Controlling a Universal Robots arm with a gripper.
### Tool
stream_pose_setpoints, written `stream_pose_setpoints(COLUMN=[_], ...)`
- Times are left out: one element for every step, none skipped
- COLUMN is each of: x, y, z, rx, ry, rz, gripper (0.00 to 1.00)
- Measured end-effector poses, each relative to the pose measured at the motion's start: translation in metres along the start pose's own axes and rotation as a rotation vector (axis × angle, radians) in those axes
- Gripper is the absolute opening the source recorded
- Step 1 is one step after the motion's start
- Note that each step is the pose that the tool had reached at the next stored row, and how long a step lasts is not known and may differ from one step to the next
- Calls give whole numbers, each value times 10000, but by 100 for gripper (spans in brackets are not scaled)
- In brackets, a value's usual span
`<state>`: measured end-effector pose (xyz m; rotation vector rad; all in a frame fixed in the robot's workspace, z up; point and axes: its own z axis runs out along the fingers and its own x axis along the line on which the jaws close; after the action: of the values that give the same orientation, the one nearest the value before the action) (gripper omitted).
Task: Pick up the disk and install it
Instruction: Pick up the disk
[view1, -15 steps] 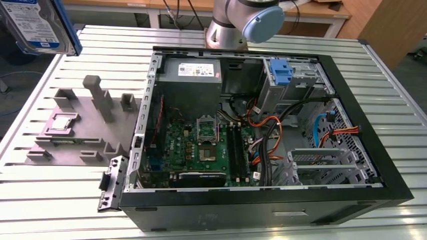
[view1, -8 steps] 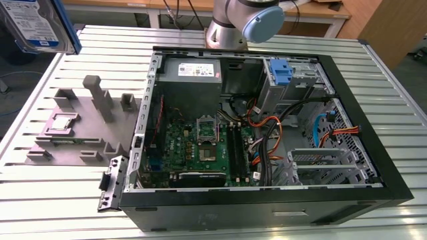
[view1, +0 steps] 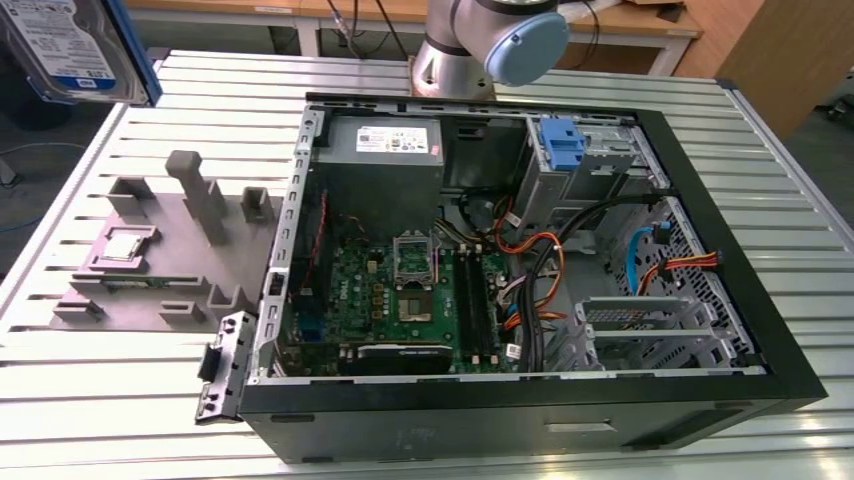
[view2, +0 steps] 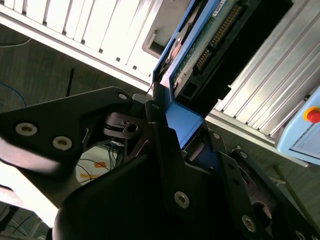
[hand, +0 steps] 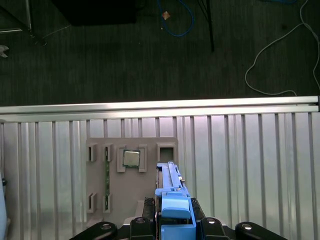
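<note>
Pincer (hand: 173, 222) around disk (hand: 169, 180), high above grey holder (hand: 127, 192).

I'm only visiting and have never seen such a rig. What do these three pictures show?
This is a robot arm at a slatted metal table. The exterior view looks on from off the arm; both wrist views ride on the arm. On the table stand an open computer case and a grey tray holding a small square processor chip. The end effector, the arm's grasping part, is closed on the disk, a hard drive with blue rails, held off the table.
</note>
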<state>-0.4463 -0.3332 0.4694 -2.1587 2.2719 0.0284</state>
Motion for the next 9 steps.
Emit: stream_pose_setpoints(x=[0,0,0,0,0,0,-1,-1,-1], y=[0,0,0,0,0,0,-2,-5,-9], z=[-5,-9,-11,-11,-12,-12,-13,-14,-14], rx=[0,-1,0,1,0,0,-1,-2,-2], ry=[0,0,0,-1,-1,0,0,1,1], rz=[0,0,0,0,0,0,0,1,0], gripper=[37,37,37,37,37,37,37,37,37])
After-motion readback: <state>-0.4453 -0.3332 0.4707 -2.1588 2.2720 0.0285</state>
